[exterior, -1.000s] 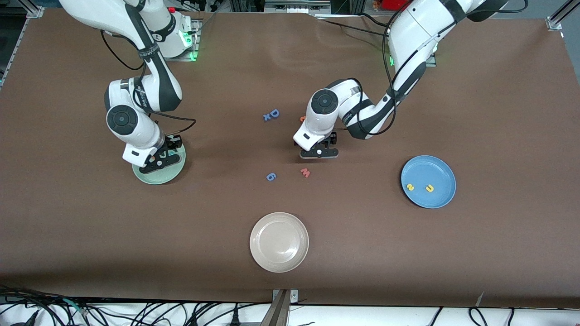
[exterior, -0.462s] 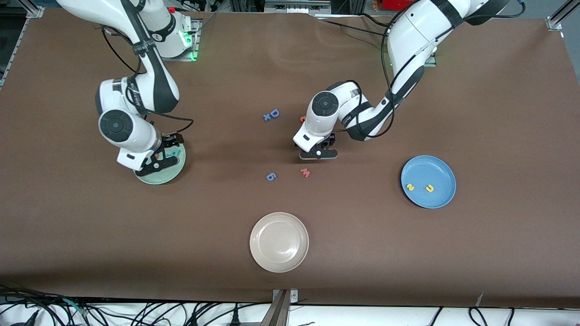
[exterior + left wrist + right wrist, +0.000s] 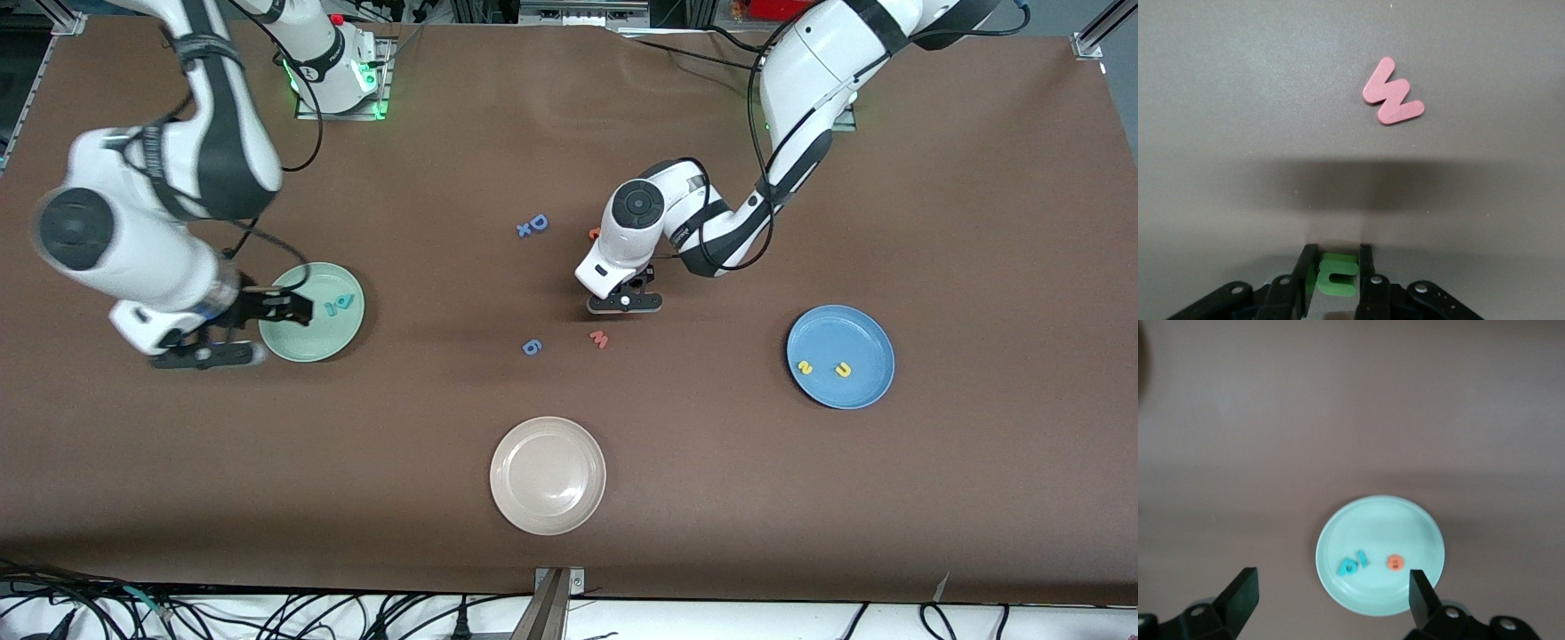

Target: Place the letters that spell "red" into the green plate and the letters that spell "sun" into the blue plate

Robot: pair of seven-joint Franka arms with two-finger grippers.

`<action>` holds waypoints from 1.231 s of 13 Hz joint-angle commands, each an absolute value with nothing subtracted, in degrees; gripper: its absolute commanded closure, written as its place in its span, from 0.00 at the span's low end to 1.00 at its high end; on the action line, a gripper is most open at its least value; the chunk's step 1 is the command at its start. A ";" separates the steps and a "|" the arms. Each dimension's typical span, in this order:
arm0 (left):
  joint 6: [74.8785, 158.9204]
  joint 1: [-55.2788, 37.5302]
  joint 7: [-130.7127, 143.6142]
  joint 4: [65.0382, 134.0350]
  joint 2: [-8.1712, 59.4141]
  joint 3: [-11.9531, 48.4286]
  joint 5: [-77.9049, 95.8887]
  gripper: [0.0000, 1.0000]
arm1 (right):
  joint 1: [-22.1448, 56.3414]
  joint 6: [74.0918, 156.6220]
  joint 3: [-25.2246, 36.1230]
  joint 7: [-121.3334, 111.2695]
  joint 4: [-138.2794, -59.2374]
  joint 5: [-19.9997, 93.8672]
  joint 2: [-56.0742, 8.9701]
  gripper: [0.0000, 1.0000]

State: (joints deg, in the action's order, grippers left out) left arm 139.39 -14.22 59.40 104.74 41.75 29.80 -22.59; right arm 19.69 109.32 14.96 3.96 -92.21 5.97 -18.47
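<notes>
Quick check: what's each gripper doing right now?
Left gripper: shut on the green letter.
Right gripper: open, holding nothing, above the green plate.

We see a brown table (image 3: 800,498) carrying three plates. The green plate (image 3: 302,342) sits toward the right arm's end, the blue plate (image 3: 858,391) toward the left arm's end, and a cream plate (image 3: 548,476) lies between them, nearest the front camera. Loose on the middle of the table lie a blue "D" (image 3: 538,222) touching a small blue letter (image 3: 524,230), a blue "6" (image 3: 532,347) and a salmon "w" (image 3: 599,339).
</notes>
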 commanded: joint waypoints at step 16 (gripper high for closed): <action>119.11 4.29 48.91 93.61 39.02 29.97 -22.41 0.86 | 20.74 92.04 22.50 -0.79 -82.00 6.94 -12.31 0.00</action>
